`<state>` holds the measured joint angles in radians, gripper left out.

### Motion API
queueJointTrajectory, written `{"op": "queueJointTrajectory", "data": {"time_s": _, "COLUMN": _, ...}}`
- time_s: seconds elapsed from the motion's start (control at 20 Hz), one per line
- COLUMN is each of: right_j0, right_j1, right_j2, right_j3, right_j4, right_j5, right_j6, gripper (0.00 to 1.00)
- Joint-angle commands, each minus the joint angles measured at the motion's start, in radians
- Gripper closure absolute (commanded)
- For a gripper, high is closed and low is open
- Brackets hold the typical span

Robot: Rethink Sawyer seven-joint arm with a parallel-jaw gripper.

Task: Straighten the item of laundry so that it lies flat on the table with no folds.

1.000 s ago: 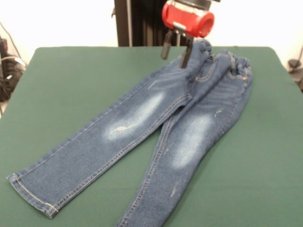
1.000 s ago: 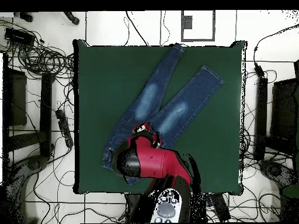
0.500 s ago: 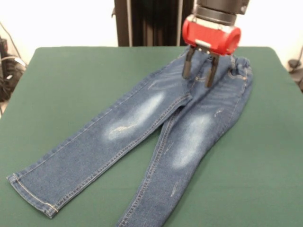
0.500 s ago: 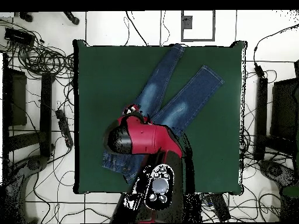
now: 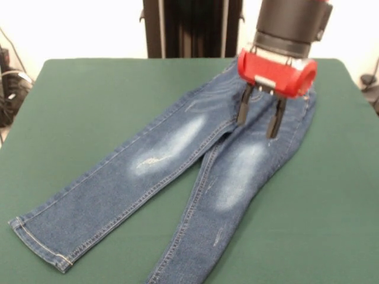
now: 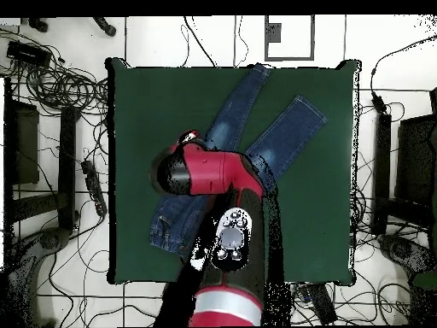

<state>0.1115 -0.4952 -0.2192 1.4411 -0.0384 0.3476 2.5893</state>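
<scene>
I see the pincer (image 5: 258, 121) spread open and empty, right of centre near the top of the front frame, poised over the upper thigh of the jeans (image 5: 177, 171). They lie on the green bench (image 5: 77, 112), legs splayed toward the lower left.

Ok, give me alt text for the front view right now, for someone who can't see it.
A pair of blue jeans lies spread on the green table, legs splayed toward the camera. The red gripper hangs open over the upper thigh area near the waistband.
</scene>
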Motion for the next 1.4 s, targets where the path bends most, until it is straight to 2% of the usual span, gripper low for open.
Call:
{"op": "queueJointTrajectory", "data": {"time_s": 0.05, "right_j0": -0.07, "right_j1": 0.216, "right_j2": 0.153, "right_j3": -0.267, "right_j4": -0.05, "right_j5": 0.104, "right_j6": -0.134, "gripper": 0.0}}
{"op": "queueJointTrajectory", "data": {"time_s": 0.3, "right_j0": -0.114, "right_j1": 0.293, "right_j2": 0.186, "right_j3": -0.365, "right_j4": -0.084, "right_j5": 0.092, "right_j6": -0.182, "gripper": 0.0}}
{"op": "queueJointTrajectory", "data": {"time_s": 0.8, "right_j0": -0.155, "right_j1": 0.368, "right_j2": 0.217, "right_j3": -0.448, "right_j4": -0.151, "right_j5": 0.076, "right_j6": -0.177, "gripper": 0.0}}
{"op": "queueJointTrajectory", "data": {"time_s": 1.2, "right_j0": -0.166, "right_j1": 0.387, "right_j2": 0.22, "right_j3": -0.47, "right_j4": -0.193, "right_j5": 0.091, "right_j6": -0.156, "gripper": 0.0}}
{"op": "queueJointTrajectory", "data": {"time_s": 1.4, "right_j0": -0.154, "right_j1": 0.419, "right_j2": 0.189, "right_j3": -0.521, "right_j4": -0.218, "right_j5": 0.133, "right_j6": -0.171, "gripper": 0.0}}
